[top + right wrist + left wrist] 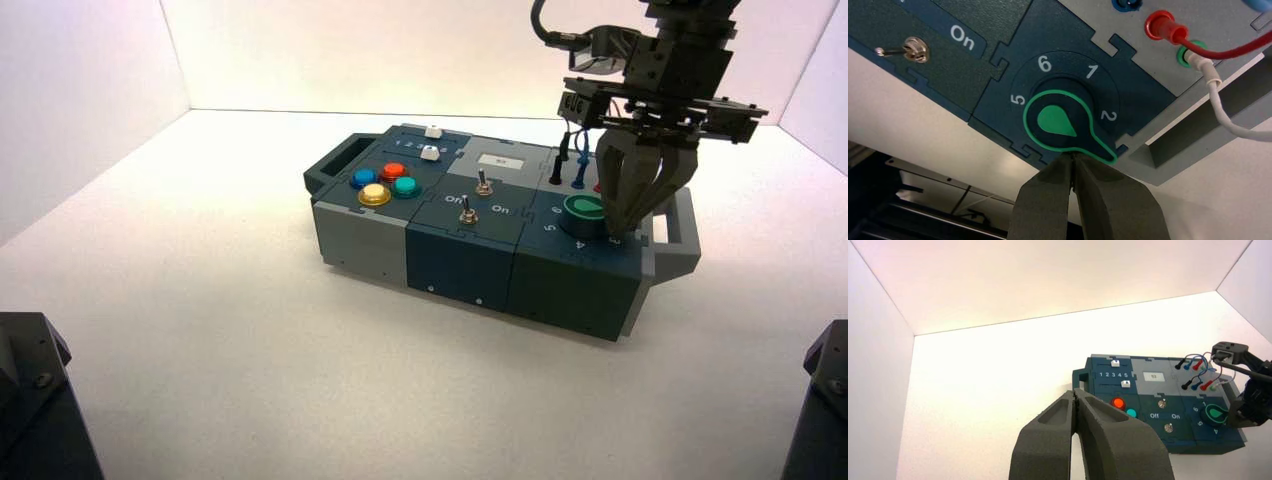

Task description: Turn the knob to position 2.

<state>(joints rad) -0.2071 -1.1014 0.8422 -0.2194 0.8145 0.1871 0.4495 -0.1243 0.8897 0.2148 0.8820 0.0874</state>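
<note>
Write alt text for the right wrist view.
The right tool, its fingers together, sits at the edge of the green knob, whose pointer tip aims past the digit 2, away from 1. Digits 5, 6 and 1 ring the dial; a toggle switch beside "On" and wired plugs lie beyond.

right gripper (640, 215): lowered, fingers (1048, 200) closed together | left gripper (1075, 400): raised, fingers pressed together

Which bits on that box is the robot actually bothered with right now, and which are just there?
In use:
- the knob, dark green with a teardrop pointer
- the digit 2 on its dial ring
- the right gripper, fingers together beside the knob

Just there:
- coloured buttons
- toggle switches
- sliders
- plugged wires
- the left gripper, held back from the box
</note>
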